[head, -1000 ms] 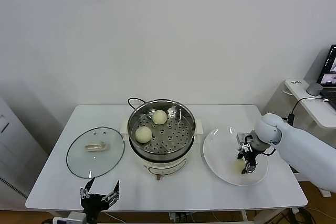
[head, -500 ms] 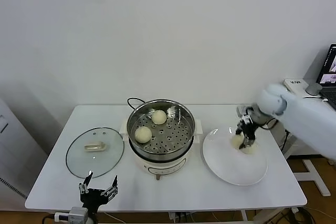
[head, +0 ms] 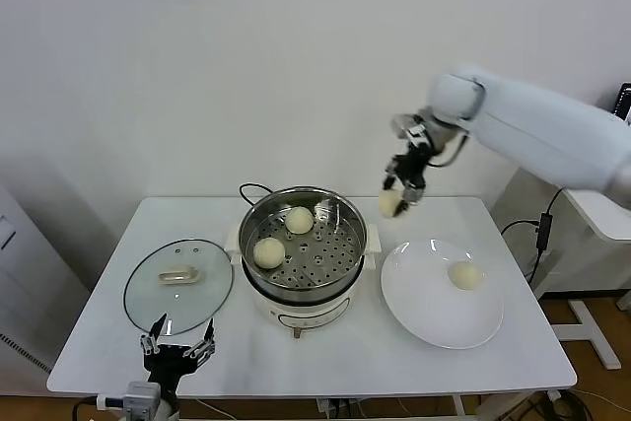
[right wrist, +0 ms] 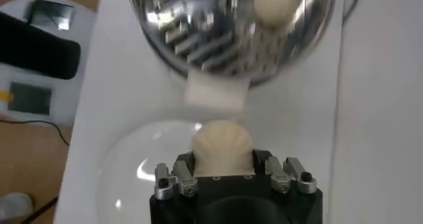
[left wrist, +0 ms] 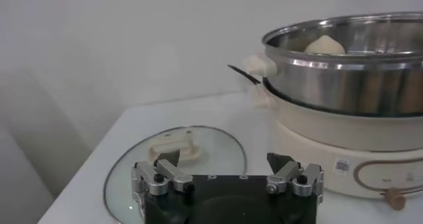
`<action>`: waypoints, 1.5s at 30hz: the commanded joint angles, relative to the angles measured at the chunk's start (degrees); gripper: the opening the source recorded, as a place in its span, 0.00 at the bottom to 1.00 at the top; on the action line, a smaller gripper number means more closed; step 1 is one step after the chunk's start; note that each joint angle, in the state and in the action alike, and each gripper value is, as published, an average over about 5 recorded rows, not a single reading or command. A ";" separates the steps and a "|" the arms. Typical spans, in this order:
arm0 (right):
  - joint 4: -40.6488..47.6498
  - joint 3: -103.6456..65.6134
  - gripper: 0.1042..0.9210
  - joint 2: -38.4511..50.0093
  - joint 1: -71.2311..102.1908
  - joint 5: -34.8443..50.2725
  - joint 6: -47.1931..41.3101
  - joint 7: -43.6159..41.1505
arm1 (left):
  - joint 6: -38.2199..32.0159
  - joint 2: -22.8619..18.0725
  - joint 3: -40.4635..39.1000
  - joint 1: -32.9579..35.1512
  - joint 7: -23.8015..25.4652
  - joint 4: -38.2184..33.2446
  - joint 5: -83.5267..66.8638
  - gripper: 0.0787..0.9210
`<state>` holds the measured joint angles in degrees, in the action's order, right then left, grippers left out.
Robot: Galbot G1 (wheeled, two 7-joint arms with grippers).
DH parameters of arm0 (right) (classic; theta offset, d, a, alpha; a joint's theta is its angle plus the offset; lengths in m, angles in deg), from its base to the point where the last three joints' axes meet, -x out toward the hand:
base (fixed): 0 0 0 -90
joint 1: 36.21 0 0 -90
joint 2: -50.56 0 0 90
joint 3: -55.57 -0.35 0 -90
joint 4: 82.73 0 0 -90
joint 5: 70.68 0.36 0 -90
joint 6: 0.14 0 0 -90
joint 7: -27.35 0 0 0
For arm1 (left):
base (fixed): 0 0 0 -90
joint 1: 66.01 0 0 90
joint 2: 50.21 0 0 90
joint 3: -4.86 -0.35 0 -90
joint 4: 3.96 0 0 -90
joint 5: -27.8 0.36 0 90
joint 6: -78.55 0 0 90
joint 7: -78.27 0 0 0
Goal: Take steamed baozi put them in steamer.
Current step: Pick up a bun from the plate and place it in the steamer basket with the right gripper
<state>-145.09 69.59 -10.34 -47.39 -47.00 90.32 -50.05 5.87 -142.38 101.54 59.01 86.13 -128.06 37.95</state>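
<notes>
A: Since the earlier head view, the right claw (head: 401, 196) has been lifted off the white plate (head: 414, 313) and carried toward the steamer (head: 302, 206); a baozi (head: 391, 204) is clamped between its jaws. It is held in the air, just off the steamer's rim at about three o'clock.

B: Is the grip confirmed from the wrist?

A: It is. In the right wrist view the bun (right wrist: 221, 143) is seen seated between the two fingers (right wrist: 184, 169), with the steamer basket beyond it.

B: Where are the other buns found?

A: Two are seen on the perforated floor of the steamer, one (head: 299, 219) toward twelve o'clock and one (head: 269, 252) toward eight o'clock. One more (head: 463, 275) is left on the plate, toward its two o'clock side.

B: And the left arm?

A: The left claw (head: 177, 354) is parked low at the table's (head: 325, 362) near edge, at about six o'clock of the glass lid (head: 178, 285), jaws spread wide and nothing held.

B: How is a bun judged to handle?

A: It is judged light, soft and easily dented, with a smooth skin that could slip. Hold is best taken across the widest part of the dome, from both sides, with gentle pressure only. A release low over a free patch of the basket floor would be advised, so that the neighbours are not knocked.
</notes>
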 commanded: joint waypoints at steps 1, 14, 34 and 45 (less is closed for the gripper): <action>4.17 5.75 0.54 -13.16 -5.59 2.22 25.76 -0.88 | -0.29 -0.64 -0.02 -0.38 -0.25 0.05 0.39 0.88; -6.47 2.70 0.54 -15.92 5.92 -29.50 44.81 8.30 | -0.64 -1.41 -0.94 0.09 -0.53 -0.76 0.17 0.88; -9.28 1.74 0.54 -17.28 11.50 -34.29 43.61 10.91 | -0.51 -1.59 -1.09 -0.13 -0.51 -0.19 -0.79 0.88; -9.85 2.20 0.54 -17.64 11.82 -33.12 41.83 11.58 | -0.56 -1.53 -1.06 -0.24 -0.51 0.04 -0.84 0.88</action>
<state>-154.54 71.75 -27.51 -36.26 -79.41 131.88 -39.20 5.31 -142.40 100.50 58.76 85.59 -127.97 37.19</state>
